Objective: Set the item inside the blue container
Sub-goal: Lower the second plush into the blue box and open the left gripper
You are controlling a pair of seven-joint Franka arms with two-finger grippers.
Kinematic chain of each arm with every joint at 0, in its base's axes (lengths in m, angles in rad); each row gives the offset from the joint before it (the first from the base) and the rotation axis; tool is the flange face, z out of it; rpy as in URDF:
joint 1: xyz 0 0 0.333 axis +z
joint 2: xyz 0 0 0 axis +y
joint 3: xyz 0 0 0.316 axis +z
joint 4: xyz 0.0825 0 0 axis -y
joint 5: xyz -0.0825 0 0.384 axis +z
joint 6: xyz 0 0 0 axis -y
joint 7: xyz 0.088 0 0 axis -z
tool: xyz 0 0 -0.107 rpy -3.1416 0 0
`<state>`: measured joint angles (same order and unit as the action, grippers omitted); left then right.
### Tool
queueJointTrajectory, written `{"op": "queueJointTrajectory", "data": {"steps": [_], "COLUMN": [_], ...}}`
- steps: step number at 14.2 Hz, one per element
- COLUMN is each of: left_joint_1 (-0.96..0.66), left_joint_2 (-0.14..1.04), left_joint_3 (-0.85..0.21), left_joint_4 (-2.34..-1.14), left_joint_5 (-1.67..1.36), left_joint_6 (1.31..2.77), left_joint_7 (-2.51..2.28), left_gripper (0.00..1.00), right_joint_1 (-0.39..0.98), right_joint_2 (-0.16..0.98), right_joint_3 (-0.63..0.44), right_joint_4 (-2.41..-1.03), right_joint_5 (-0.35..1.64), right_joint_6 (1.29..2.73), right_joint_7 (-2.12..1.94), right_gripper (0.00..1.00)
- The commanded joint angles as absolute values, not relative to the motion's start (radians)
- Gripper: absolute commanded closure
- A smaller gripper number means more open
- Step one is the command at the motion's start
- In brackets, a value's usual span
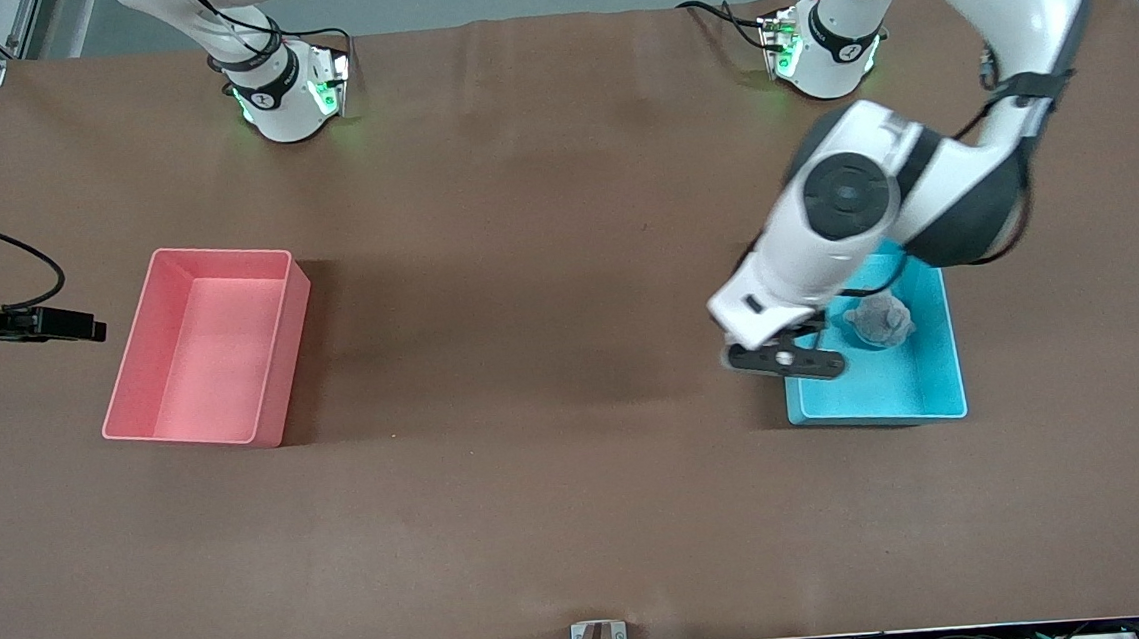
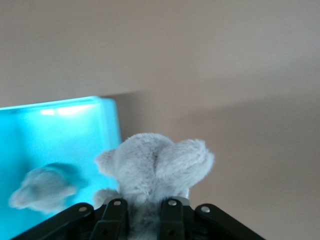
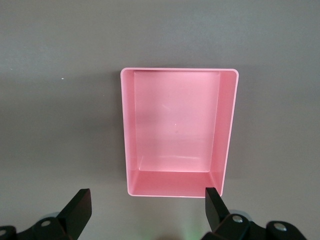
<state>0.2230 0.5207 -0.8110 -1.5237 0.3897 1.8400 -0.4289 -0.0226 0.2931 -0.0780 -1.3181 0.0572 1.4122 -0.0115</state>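
Note:
My left gripper is shut on the item, a grey plush toy, which sticks out past the fingers. It hangs over the wall of the blue container at the side toward the right arm's end of the table. In the left wrist view the blue container shows beside the held toy. A second grey plush toy lies inside the container and shows blurred as a plush toy in the wrist view. In the front view the left arm's hand hides the held toy. My right gripper waits open and empty.
An empty pink bin stands toward the right arm's end of the table, and the right wrist view looks down into that pink bin. Brown cloth covers the table. The left arm's bulky wrist hangs over the blue container.

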Motion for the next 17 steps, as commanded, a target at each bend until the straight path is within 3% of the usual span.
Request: {"op": "queueJointTrajectory", "data": {"steps": [1, 4, 7, 17], "left_joint_1": [0.406, 0.576, 0.626, 0.669], "left_joint_2": [0.474, 0.465, 0.466, 0.621], "left_joint_3": [-0.908, -0.966, -0.974, -0.931], "left_joint_4": [-1.647, -1.787, -1.916, -1.977], "left_joint_5": [0.383, 0.402, 0.507, 0.581], "left_joint_6": [1.845, 1.946, 2.074, 2.161], "left_joint_7": [-0.315, -0.178, -0.172, -0.172], "left_gripper": [0.86, 0.85, 0.84, 0.79], "right_joint_1": [-0.023, -0.015, -0.017, -0.021], "right_joint_2": [0.207, 0.158, 0.129, 0.012], "right_joint_3": [-0.058, -0.060, -0.063, -0.063], "right_joint_4": [-1.393, -1.436, -1.439, -1.494], "right_joint_5": [0.057, 0.051, 0.049, 0.035], "right_joint_6": [1.411, 1.414, 1.402, 1.384], "right_joint_7": [-0.002, -0.002, -0.003, -0.009], "right_gripper": [0.00, 0.00, 0.00, 0.00]}}
